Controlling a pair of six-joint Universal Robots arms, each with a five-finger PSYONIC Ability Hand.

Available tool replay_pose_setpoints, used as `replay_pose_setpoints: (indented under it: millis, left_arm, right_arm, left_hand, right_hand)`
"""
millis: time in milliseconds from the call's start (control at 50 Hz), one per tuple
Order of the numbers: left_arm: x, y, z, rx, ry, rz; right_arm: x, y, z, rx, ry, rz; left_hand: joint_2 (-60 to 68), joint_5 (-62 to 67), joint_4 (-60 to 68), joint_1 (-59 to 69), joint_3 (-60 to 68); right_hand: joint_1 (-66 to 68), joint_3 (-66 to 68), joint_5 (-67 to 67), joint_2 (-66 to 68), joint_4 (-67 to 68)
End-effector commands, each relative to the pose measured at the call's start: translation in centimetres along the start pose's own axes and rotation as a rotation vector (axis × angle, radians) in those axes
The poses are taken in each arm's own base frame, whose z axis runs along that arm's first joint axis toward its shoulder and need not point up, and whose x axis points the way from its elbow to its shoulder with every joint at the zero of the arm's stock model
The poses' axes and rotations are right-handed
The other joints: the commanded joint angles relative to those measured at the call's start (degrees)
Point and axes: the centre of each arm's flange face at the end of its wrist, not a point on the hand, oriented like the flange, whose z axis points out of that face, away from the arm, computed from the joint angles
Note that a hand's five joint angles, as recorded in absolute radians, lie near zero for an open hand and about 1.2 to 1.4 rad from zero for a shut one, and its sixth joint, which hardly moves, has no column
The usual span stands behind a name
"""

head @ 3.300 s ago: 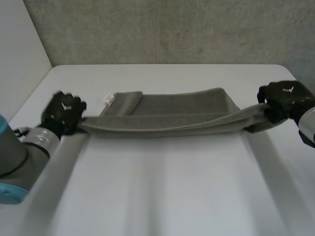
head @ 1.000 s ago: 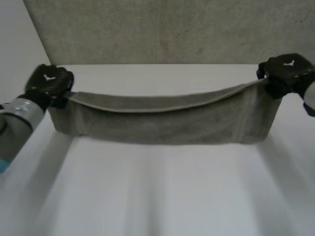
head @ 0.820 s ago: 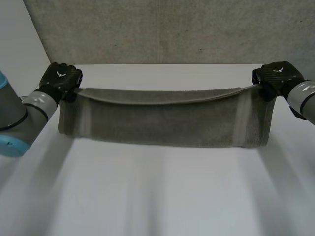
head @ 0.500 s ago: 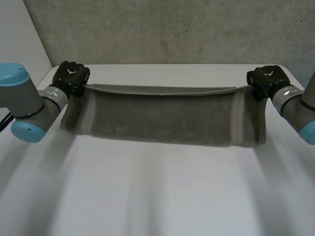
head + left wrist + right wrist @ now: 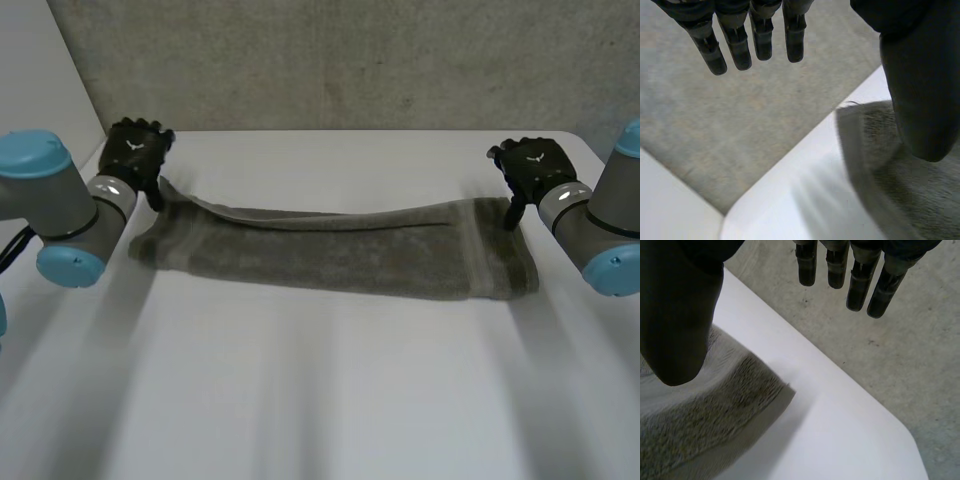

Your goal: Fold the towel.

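Observation:
A grey towel (image 5: 340, 250) lies folded lengthwise as a long band across the far half of the white table (image 5: 320, 400). Its upper layer sags loose along the far edge. My left hand (image 5: 137, 152) hovers just above the towel's left far corner, fingers (image 5: 755, 40) straight and spread, thumb apart from them, nothing held. In the left wrist view the towel's corner (image 5: 875, 160) lies under the thumb. My right hand (image 5: 530, 165) stands over the right far corner, fingers (image 5: 860, 275) straight, holding nothing. The towel's right corner (image 5: 725, 405) rests below its thumb.
A grey concrete wall (image 5: 340, 60) rises behind the table's far edge. A white panel (image 5: 35, 90) stands at the left. Bare white tabletop stretches in front of the towel.
Both hands carried the towel's edge toward the far side and lowered it, then opened and let go. The towel dropped flat onto the table as a folded band.

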Motion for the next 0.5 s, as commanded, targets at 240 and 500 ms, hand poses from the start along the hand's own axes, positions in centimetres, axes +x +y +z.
replay_pose_setpoints:
  millis: [240,500]
  left_arm:
    - [-2.3,-5.2,-4.0,0.016,-0.055,-0.03]
    - [-0.3,-1.6,-6.8,-0.146,0.008,-0.056]
  right_arm:
    - [1.8,-7.1,-5.5,0.155,0.048,0.098]
    - [-0.6,-2.6,-7.8,-0.032,-0.02,0.124]
  left_hand:
    - [-3.58,-2.59,-4.14,-3.63,-3.6]
    - [-2.4,-1.41,-2.96,-2.45,-2.42]
  right_hand:
    - [-3.26,-3.93,-3.2,-3.51,-4.67]
    - [-3.26,-3.93,-3.2,-3.51,-4.67]
